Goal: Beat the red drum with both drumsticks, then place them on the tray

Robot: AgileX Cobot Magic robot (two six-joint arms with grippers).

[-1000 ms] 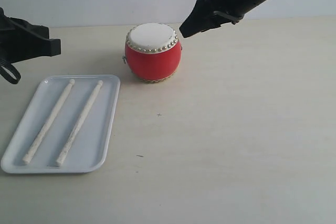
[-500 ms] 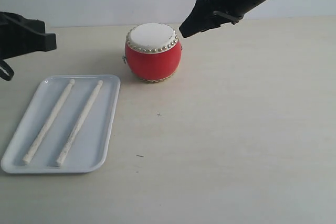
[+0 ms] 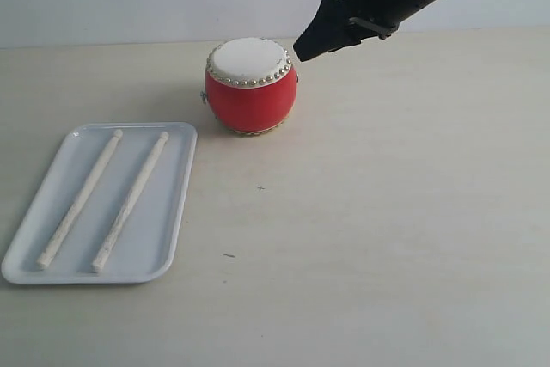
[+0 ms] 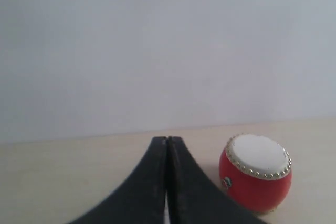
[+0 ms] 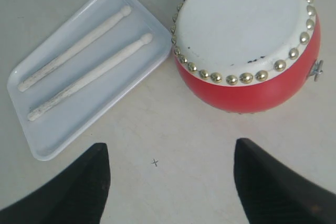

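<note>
The red drum (image 3: 250, 85) with its white studded skin stands upright at the table's back middle; it also shows in both wrist views as the drum (image 4: 256, 172) and the drum (image 5: 247, 40). Two pale drumsticks (image 3: 103, 199) lie side by side, parallel, inside the white tray (image 3: 176, 212) at the front left, and the right wrist view shows the drumsticks (image 5: 86, 61) on the tray (image 5: 58, 137) too. My right gripper (image 3: 302, 47) hangs open just right of the drum's top, holding nothing. My left gripper (image 4: 167, 140) is shut and empty, left of the drum, out of the exterior view.
The beige table (image 3: 387, 229) stretches right and forward of the drum. A small cross mark (image 3: 260, 187) sits on the tabletop near the middle. A pale wall runs behind the table.
The left arm has drawn back to the left and left the exterior view. The right arm, drum, tray and sticks have not moved.
</note>
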